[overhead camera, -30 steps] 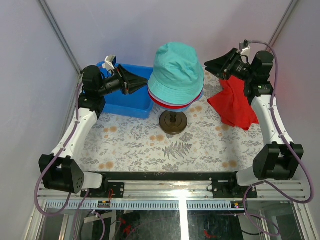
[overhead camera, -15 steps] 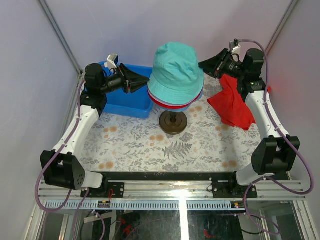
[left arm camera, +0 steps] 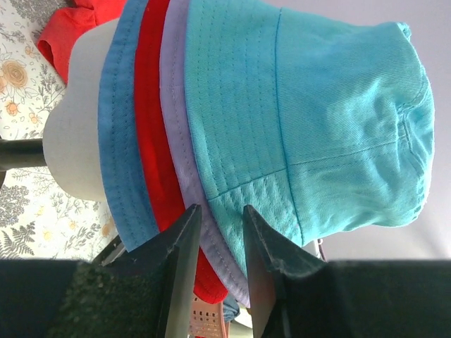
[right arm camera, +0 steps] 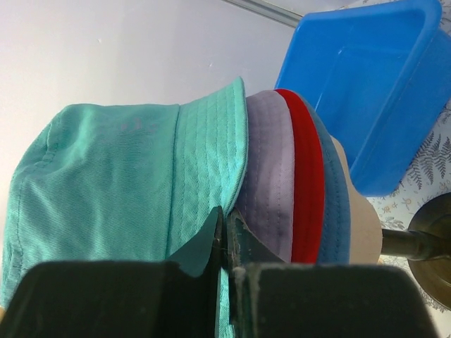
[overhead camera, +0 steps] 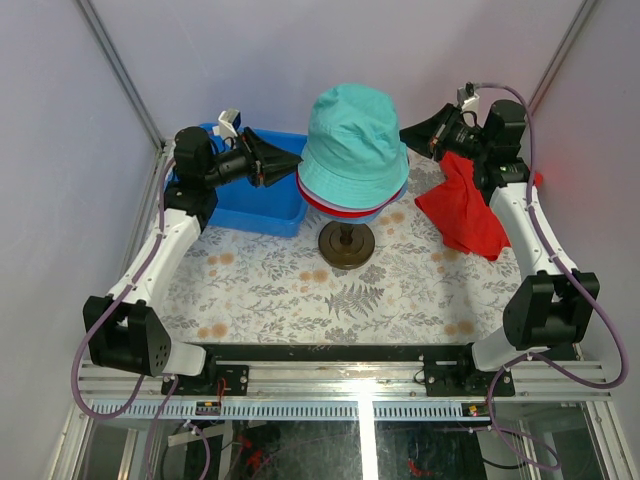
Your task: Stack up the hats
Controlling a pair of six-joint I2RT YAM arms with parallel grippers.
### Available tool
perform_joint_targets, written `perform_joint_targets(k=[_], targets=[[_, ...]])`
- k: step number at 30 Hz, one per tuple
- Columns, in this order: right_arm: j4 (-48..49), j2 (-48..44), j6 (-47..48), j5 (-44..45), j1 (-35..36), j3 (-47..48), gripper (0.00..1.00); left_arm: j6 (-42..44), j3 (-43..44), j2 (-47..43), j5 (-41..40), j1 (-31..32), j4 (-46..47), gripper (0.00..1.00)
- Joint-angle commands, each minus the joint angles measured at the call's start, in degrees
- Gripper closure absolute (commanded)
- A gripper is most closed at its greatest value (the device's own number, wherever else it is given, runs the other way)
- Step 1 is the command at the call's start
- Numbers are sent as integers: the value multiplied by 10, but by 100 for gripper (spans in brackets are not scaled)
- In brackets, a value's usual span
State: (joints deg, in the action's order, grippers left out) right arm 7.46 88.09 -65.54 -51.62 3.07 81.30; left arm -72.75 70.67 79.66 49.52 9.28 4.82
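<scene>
1. The four soft cloth bucket hats sit nested on a beige mannequin head [left arm camera: 74,120] on its dark round-footed stand [overhead camera: 346,243], mid-worktop [overhead camera: 300,290].
2. The teal hat [overhead camera: 352,135] is outermost. Under it come the pale lilac hat [left arm camera: 176,105], the red hat [left arm camera: 149,105] and the blue hat [left arm camera: 116,120], each showing only as a brim edge.
3. My left tool [left arm camera: 220,211] is at the stack's left brim. Its fingers stand a little apart, with the red, lilac and teal brim edges running into the gap. I cannot tell whether it pinches them.
4. My right tool [right arm camera: 225,215] is pressed together at the edge of the teal brim on the right side. I cannot tell whether any cloth is caught in it.
5. A blue plastic bin [overhead camera: 255,205] stands behind my left tool.
6. A crumpled red cloth [overhead camera: 470,215] lies on the worktop under my right arm.
</scene>
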Motion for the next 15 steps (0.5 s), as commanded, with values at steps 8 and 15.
perform_joint_targets(k=[8,15], targets=[[-14,-11,17,-6,6,6,100,-36,-8,-18,9,22,49,61],[-19,-10,15,-7,6,5,100,-93,-25,-13,0,32,134,66]])
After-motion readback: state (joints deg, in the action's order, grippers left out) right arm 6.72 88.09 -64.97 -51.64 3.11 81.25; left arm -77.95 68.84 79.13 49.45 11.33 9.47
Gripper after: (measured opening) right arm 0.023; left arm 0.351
